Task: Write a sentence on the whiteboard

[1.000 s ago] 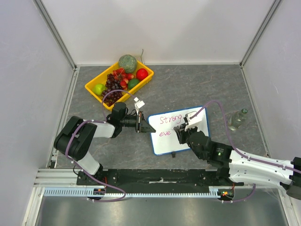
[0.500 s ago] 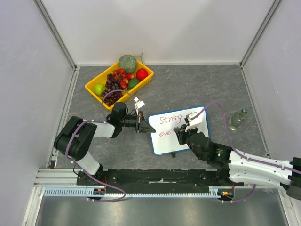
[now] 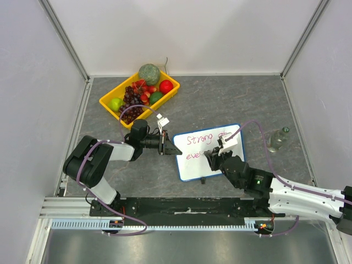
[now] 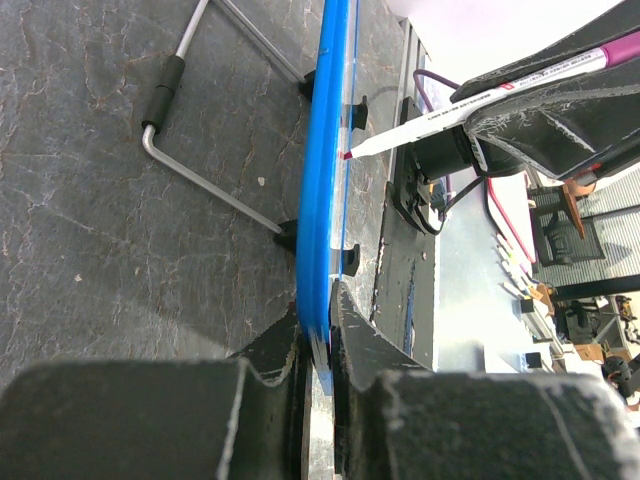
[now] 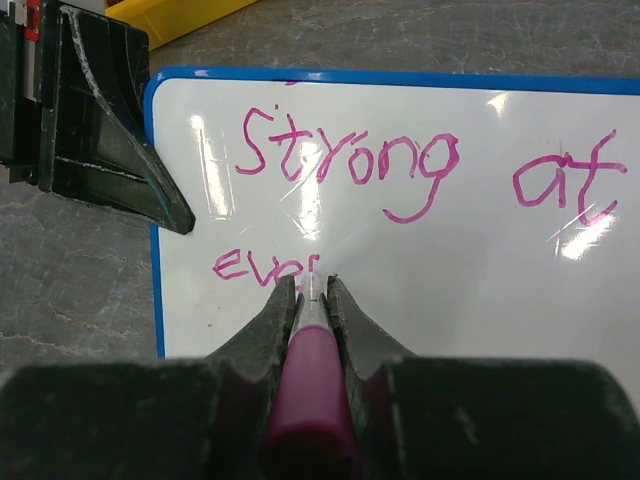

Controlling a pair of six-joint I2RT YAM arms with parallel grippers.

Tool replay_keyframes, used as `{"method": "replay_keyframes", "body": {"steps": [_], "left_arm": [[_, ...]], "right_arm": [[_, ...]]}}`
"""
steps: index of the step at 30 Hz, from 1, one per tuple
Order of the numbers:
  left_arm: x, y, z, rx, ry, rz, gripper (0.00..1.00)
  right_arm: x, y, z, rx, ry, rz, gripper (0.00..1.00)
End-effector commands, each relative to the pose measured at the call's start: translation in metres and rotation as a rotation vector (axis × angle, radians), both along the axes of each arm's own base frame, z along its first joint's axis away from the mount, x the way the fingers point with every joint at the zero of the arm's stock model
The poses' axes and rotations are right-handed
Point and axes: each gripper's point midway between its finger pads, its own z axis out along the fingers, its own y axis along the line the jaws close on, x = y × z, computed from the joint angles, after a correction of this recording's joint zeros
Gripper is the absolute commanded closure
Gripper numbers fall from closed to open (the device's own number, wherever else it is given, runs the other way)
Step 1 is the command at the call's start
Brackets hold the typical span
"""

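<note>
Reading from the left, you have a yellow tray [image 3: 110,110] at the far left of the grey table [image 3: 231,102]. It holds a bright green fruit [image 3: 115,103], dark grapes [image 3: 132,100], a red round fruit [image 3: 165,86] and a grey-green melon-like ball [image 3: 148,73] at its far corner.

Next, your left gripper [image 4: 318,320] lies low along the table. Its fingers are pinched on the blue rim at the left edge of the whiteboard [image 3: 193,166]. The left wrist view shows that rim edge-on between the two pads, with a wire stand [image 4: 200,170] behind the board.

The whiteboard sits mid-table, slightly right of centre and tilted in plan. The sentence [image 5: 350,160] is in pink-red marker ink. The upper line reads "Strong at". The lower line reads "eve" plus a further letter, likely "r", partly hidden at the pen tip.

Your right gripper [image 5: 310,290] is over the board's lower half. Its fingers are clamped on the marker [image 5: 308,350], a white-bodied pen with a magenta end, its tip at the end of the lower word. Print runs along the marker's white barrel in the left wrist view but is too small to read.

Furthest right, a clear bottle [image 3: 276,139] rests on the table just beside the board's right edge; I cannot read any label on it.
</note>
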Motion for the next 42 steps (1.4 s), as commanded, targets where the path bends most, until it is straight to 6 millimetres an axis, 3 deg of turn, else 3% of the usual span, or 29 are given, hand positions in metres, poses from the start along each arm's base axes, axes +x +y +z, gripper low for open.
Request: {"method": "replay_keyframes", "body": {"steps": [1,15,29,42], "left_arm": [[0.002,0.003,-0.014,0.037,-0.032,0.013,0.98],[0.002,0.003,-0.014,0.037,-0.034,0.014,0.98],[0.002,0.003,-0.013,0.035,-0.037,0.014,0.98],[0.002,0.003,-0.013,0.035,-0.037,0.014,0.98]], "right_arm": [[-0.004,-0.01,-0.018,-0.05,0.036,-0.006,1.0],[-0.006,-0.008,-0.017,-0.039,0.043,0.01,1.0],[0.009,-0.006,0.015,-0.013,-0.039,-0.048,1.0],[0.014,-0.01,0.021,-0.005,-0.056,-0.086,1.0]]}}
